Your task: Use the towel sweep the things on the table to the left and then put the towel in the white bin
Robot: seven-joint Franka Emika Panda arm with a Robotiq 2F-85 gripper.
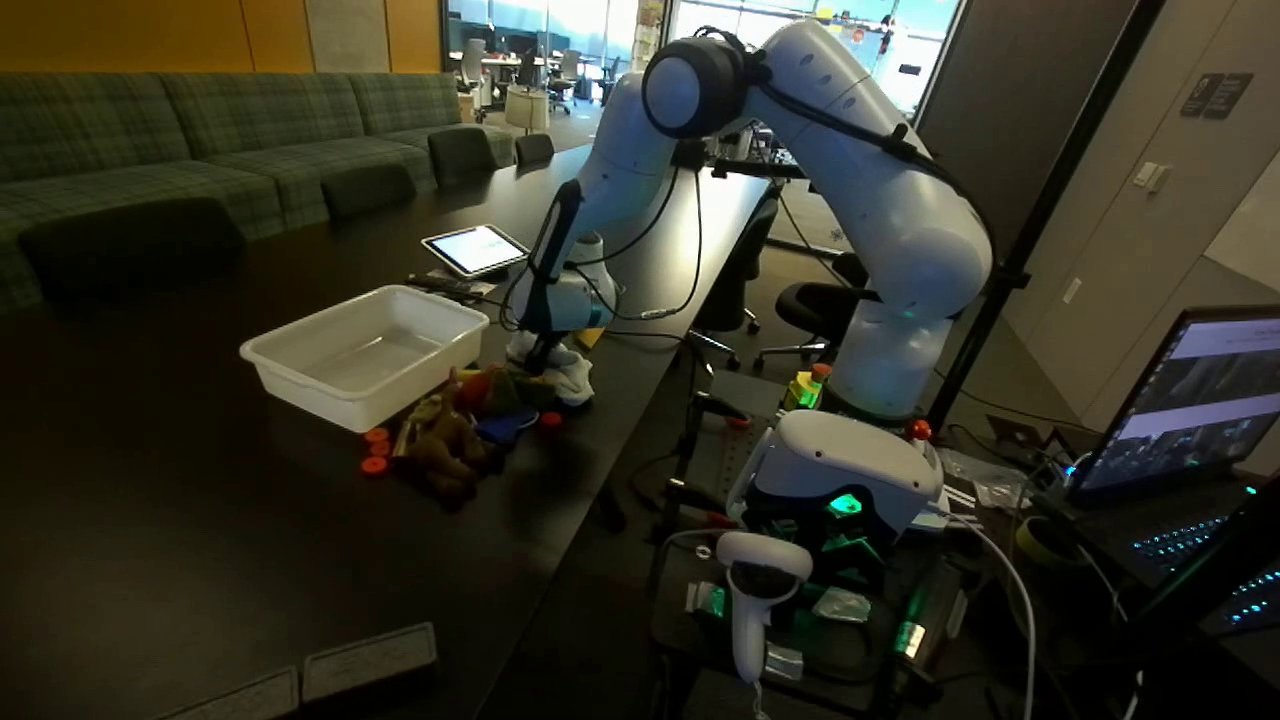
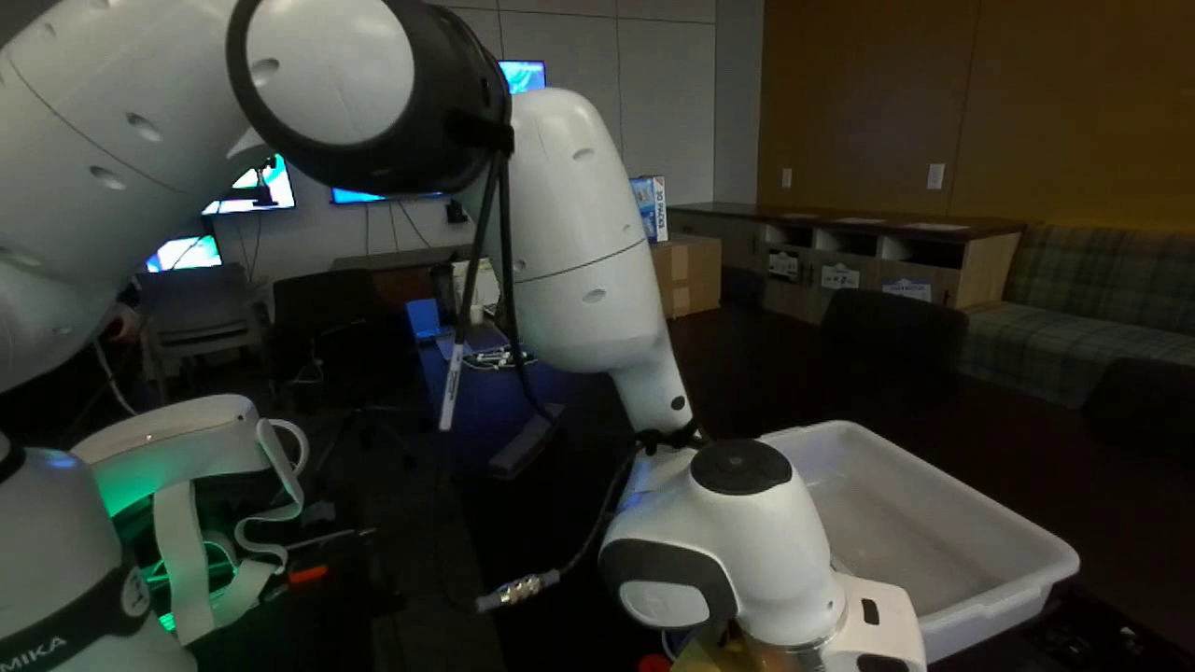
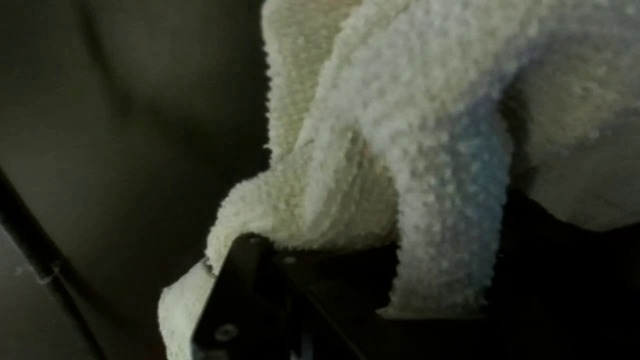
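A whitish towel [image 1: 572, 378] is bunched at my gripper [image 1: 543, 356], low over the table. It fills most of the wrist view [image 3: 340, 150], where the dark gripper [image 3: 385, 245] is shut on it; parts of the fingers are hidden by cloth. Beside the towel lies a pile with a brown soft toy [image 1: 447, 448], red and green soft items [image 1: 490, 388] and a blue item [image 1: 505, 427]. Red caps [image 1: 374, 466] lie at the pile's left side, and another red cap [image 1: 550, 420] near the towel. The white bin [image 1: 300, 388] stands behind the pile; its wall also shows in an exterior view [image 2: 994, 611].
A tablet [image 1: 475, 250] and dark items lie on the dark table [image 1: 250, 540] behind the bin. Dark grey blocks [image 1: 368, 660] lie near its near edge. A cable [image 1: 660, 313] hangs from the arm. A cart with a white headset [image 1: 850, 460] stands beside the table.
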